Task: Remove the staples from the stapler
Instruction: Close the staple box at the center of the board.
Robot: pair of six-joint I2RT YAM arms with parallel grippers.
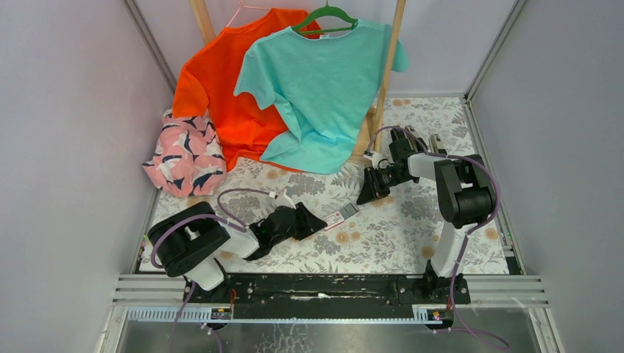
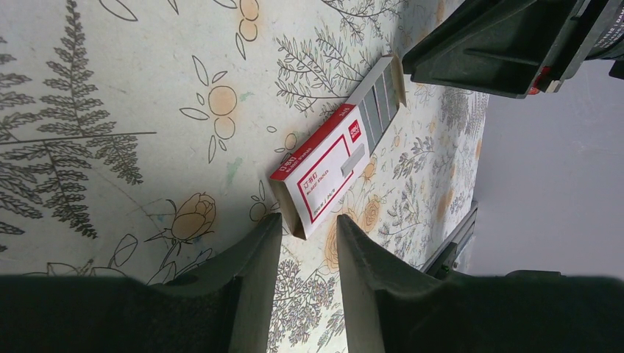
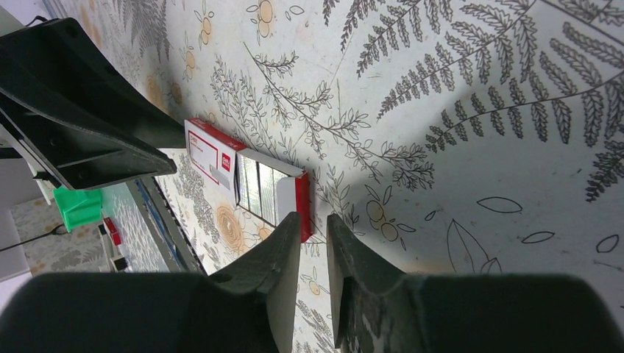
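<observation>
The staples [image 2: 377,103] lie as grey strips in the pulled-out tray of a red-and-white box [image 2: 324,173], which rests flat on the floral worktop [image 1: 412,235] between the two arms. The left jaws point at the box's sleeve end and the right jaws at its tray end. Both pairs stand narrowly parted and grip nothing.

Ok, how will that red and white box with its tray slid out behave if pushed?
The box lies flat and looks like thin card, so it probably slides lightly rather than tips. Its tray is partway out, so an end push may shut it or jolt the staples loose. Hard squeezing likely crushes it.
</observation>
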